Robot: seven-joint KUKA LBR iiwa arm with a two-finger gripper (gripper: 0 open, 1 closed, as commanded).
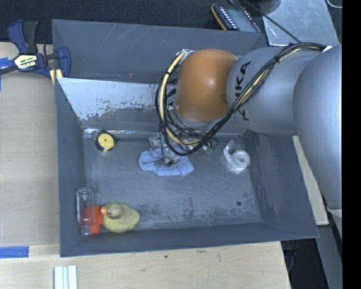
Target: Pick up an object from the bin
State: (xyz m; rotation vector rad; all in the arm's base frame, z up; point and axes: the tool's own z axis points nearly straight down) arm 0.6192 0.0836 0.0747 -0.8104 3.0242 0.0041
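Bin (168,236) with yellow duck (121,218), clear ring (236,159), bluish cloth (151,165) under pincer (167,154), grip state untellable.

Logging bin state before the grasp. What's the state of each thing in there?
gripper: low over the blue cloth, mid-floor.
blue cloth: crumpled, flat on the floor under the gripper.
small yellow thing: lying free by the back wall, left.
clear plastic piece: lying free, right of the cloth, apart from it.
yellow duck: lying front-left, against the orange piece.
orange piece: in the front-left corner.
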